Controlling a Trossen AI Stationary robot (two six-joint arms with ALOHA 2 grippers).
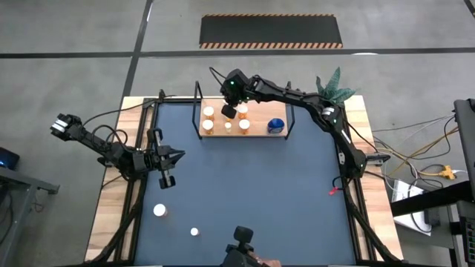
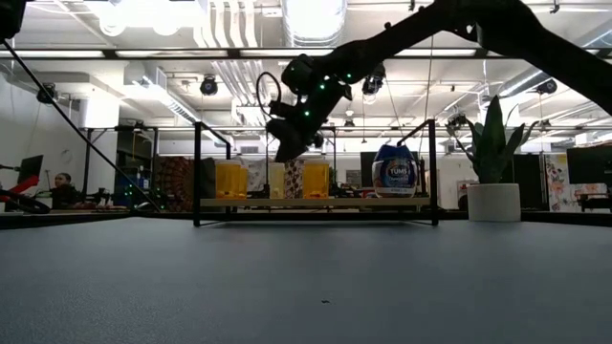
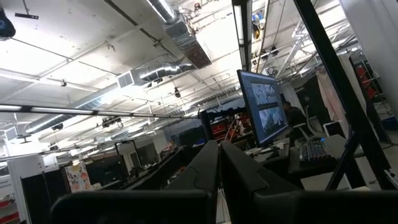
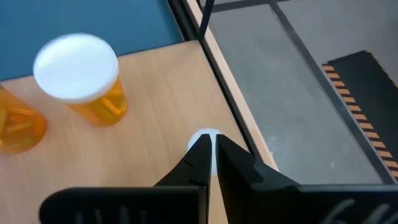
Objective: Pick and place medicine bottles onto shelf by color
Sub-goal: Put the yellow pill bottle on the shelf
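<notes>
The right claw [image 1: 229, 111] hangs above the shelf [image 1: 256, 133] with its fingers together — empty, orange medicine bottles [image 1: 208, 113] standing just beside and below it, a blue bottle [image 1: 276, 125] farther along — while the left claw [image 1: 168, 180], fingers together, waits over the desk [image 1: 260, 193].

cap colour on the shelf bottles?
White caps on the orange bottles; clearest in the right wrist view.

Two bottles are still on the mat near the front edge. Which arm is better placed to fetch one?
Probably left: the left gripper hangs just beyond the bottle, while the right gripper is over the shelf.
</notes>
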